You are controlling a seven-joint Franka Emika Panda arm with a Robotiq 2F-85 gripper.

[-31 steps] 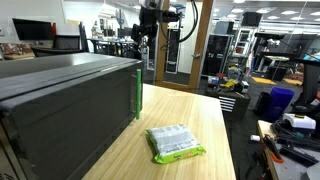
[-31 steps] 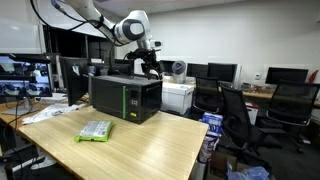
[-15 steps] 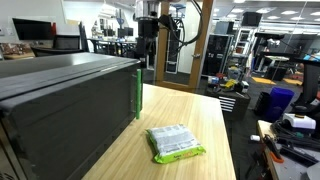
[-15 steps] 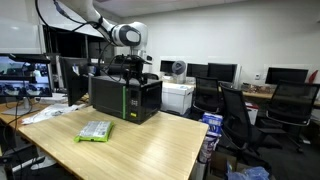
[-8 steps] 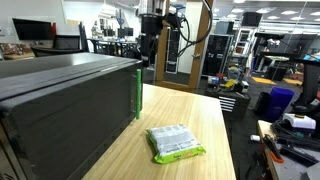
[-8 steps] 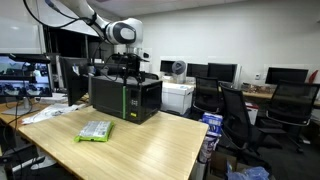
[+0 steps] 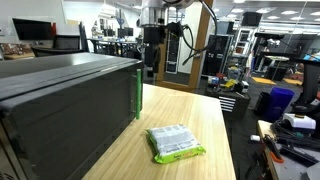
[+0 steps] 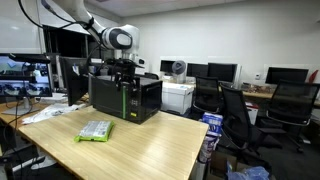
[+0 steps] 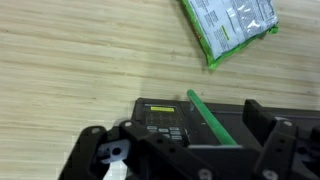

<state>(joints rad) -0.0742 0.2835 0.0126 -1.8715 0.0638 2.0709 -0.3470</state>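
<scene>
- Where the arm reaches in over the far end of the table (image 7: 205, 115) in an exterior view, the claw (image 7: 150, 70) hangs with its fingers pointing down, just to the right of the far top corner of the black microwave (image 7: 60, 100). How far its jaws stand apart is hard to tell from this angle. The microwave fills the near left of the table, with a green strip (image 7: 138, 95) running down its front edge. A green packet (image 7: 176, 143) lies flat on the wood to the right of the microwave and nearer the camera, well apart from the claw.
- In an exterior view from farther off, the claw (image 8: 124, 68) hangs at the upper front of the microwave (image 8: 125, 98), which stands at the far end of the table (image 8: 160, 150). I cannot tell whether the fingers touch the microwave. The packet (image 8: 96, 130) lies at the near left of the table, in front of the microwave, clear of it.
- In the wrist view, the claw (image 9: 180, 135) stands wide, one dark finger at each side of the lower edge, and nothing lies between them. Below it show the microwave's control panel (image 9: 160, 110) and the green strip (image 9: 205, 115). The packet (image 9: 228, 25) lies at the upper right on the bare wood of the table (image 9: 70, 60).
</scene>
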